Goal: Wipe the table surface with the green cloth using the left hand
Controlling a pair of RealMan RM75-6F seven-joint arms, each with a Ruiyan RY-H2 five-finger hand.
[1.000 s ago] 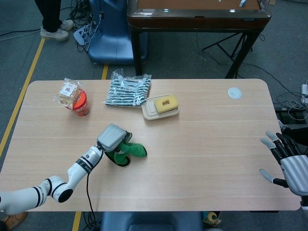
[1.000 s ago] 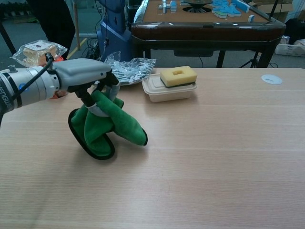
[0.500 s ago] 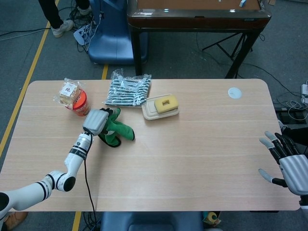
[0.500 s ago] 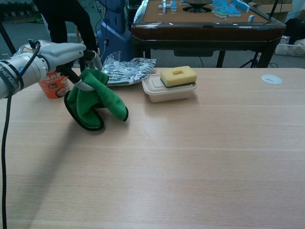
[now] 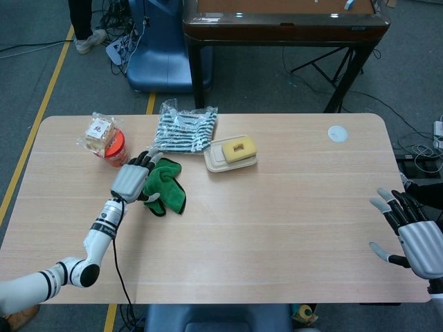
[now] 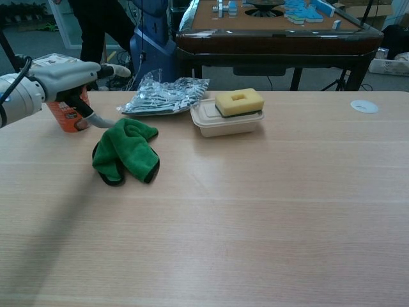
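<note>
Your left hand (image 5: 130,181) sits above the left part of the table (image 5: 291,207), with the cloth (image 5: 166,187) lying on the table just right of it. Left and slightly far of the hand stands the cup (image 5: 115,149), a wrapped snack (image 5: 98,131) on top. Far of the cloth lies the striped packet (image 5: 184,128); right of that packet sits the tray (image 5: 220,160) carrying the sponge (image 5: 239,148). Your right hand (image 5: 415,235) is at the table's near right edge.

Left robot hand (image 5: 130,181) over crumpled green cloth (image 5: 166,187) on surface (image 5: 277,207), fingers spread. Right robot hand (image 5: 414,238) open at right edge.
</note>
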